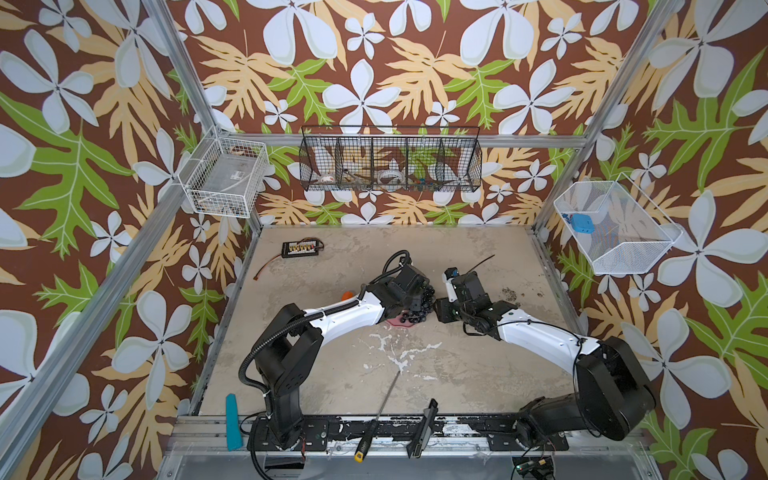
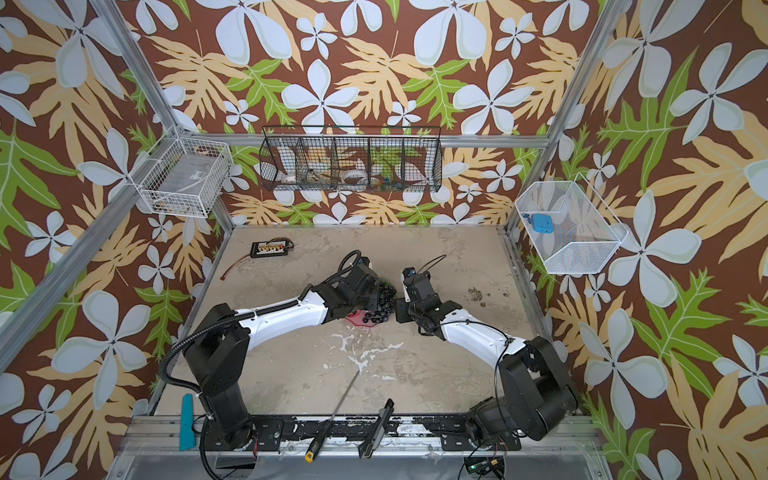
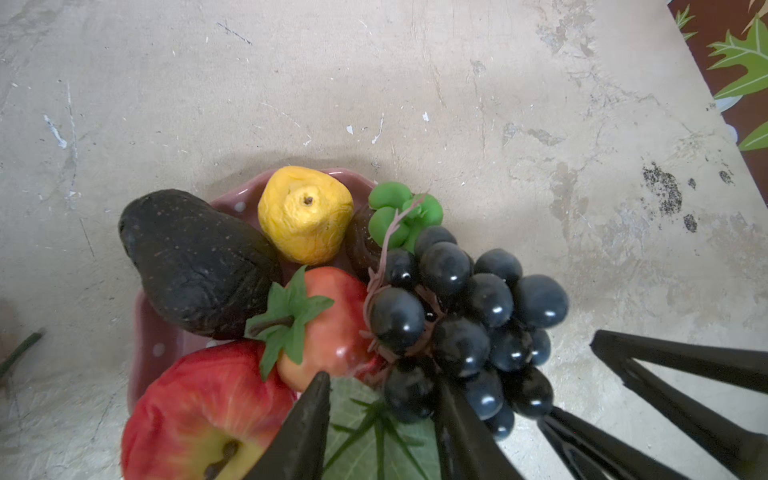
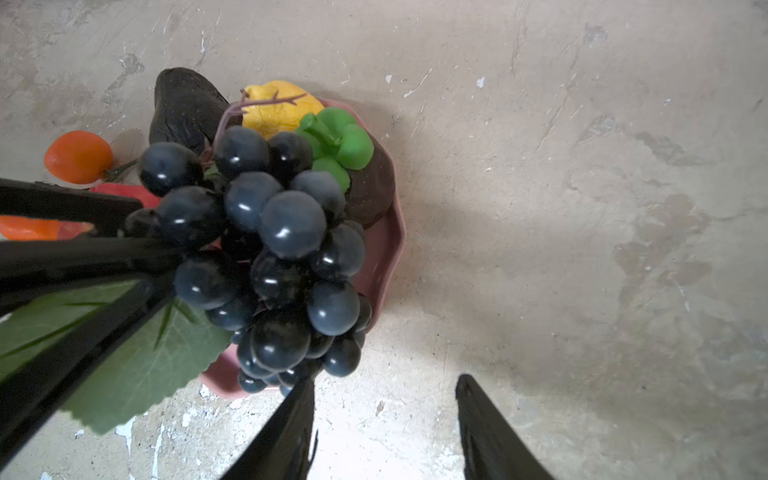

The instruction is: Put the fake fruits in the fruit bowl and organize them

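1. The left gripper (image 3: pixel 382 386) has its fingers (image 3: pixel 305 424) apart. They straddle the green leaf (image 3: pixel 374 444) of the grape bunch (image 3: pixel 457 316); one finger lies against the grapes, and nothing looks pinched.
2. The right gripper (image 4: pixel 384 382) has its fingers spread over bare table (image 4: pixel 582 208) with nothing between them. One fingertip (image 4: pixel 299 399) is just beside the lowest grapes.
3. The grape bunch lies on the fruit bowl (image 4: pixel 395 249), between the two grippers. Its outer grapes overhang the scalloped rim on the right gripper's side.
4. The bowl is crowded. The red apple (image 3: pixel 199 415), a smaller red fruit (image 3: pixel 328 328), the lemon (image 3: pixel 305 214) and the brown-green piece (image 4: pixel 365 178) are packed together, and the avocado (image 3: pixel 195 262) juts past the rim.
5. One orange (image 4: pixel 78 157) sits on the table near the avocado, outside the bowl.
6. In both top views the grippers are close together mid-table, with open table all round them.
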